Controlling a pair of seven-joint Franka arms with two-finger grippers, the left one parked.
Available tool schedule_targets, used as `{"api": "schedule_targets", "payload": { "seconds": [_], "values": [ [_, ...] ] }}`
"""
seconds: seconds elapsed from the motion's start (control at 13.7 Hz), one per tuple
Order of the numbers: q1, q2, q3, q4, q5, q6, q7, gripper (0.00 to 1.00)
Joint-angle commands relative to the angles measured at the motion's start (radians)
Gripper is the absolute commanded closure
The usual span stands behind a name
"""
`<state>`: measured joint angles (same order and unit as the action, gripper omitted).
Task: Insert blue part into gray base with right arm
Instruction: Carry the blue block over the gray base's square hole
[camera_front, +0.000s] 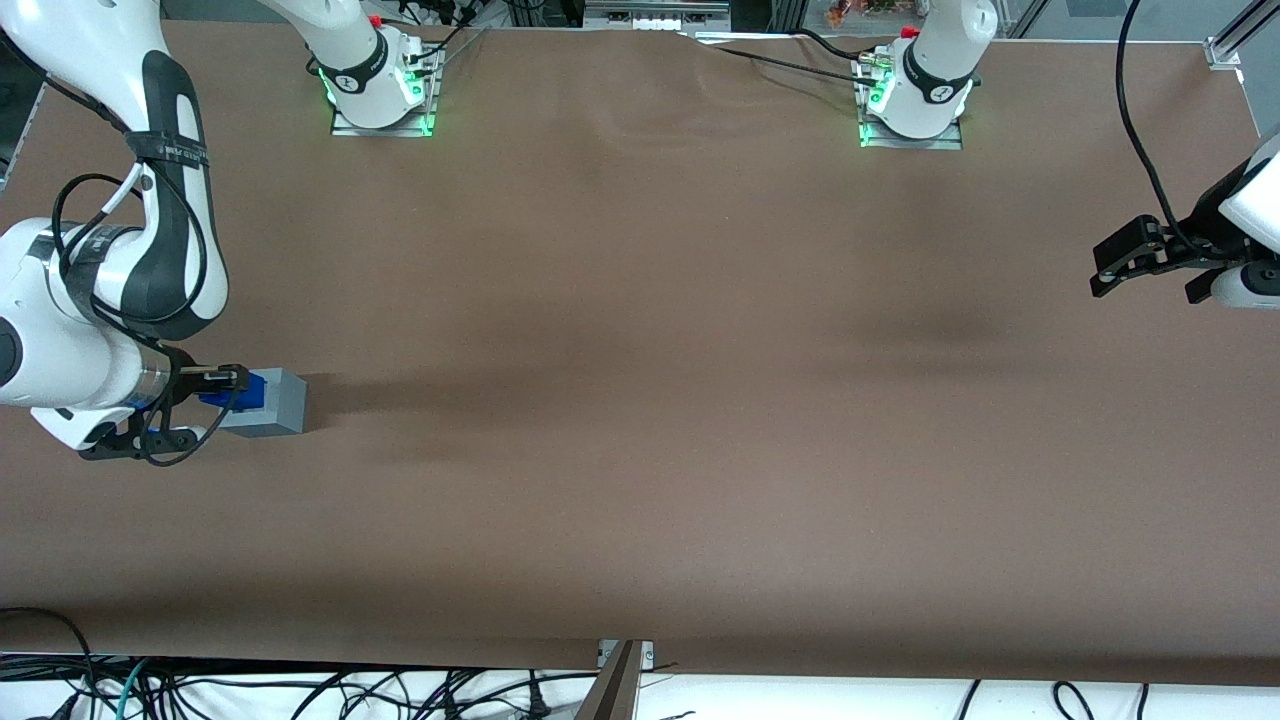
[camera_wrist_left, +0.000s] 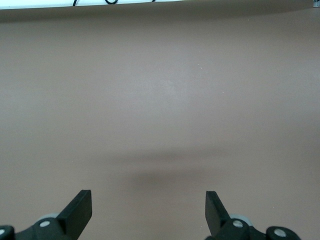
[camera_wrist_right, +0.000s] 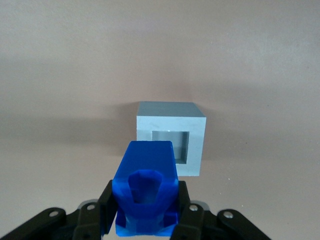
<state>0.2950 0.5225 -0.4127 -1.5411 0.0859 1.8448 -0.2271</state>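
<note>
Black two-finger pincer clamped on the lumpy bright-blue plastic part, poised just short of the light-gray recessed block near the bench's working-arm edge. Grasped, not yet inserted; seating remains.

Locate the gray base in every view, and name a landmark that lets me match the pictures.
Front view: gray base on the table at the working arm's end, beside the gripper.
Right wrist view: gray base just past the held blue part.
Left wrist view: not in it.
Shared landmark: blue part.
</note>
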Motion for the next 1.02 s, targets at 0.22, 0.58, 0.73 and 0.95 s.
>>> {"api": "schedule_targets", "payload": {
  "seconds": [0.22, 0.58, 0.73, 0.95],
  "values": [
    [-0.033, 0.017, -0.005, -0.020, 0.014, -0.002, -0.049, 0.57],
    [-0.039, 0.042, -0.003, -0.020, 0.015, 0.033, -0.049, 0.57],
    [-0.039, 0.054, -0.003, -0.020, 0.017, 0.050, -0.049, 0.57],
    [-0.040, 0.065, 0.000, -0.020, 0.018, 0.071, -0.049, 0.57]
  ]
}}
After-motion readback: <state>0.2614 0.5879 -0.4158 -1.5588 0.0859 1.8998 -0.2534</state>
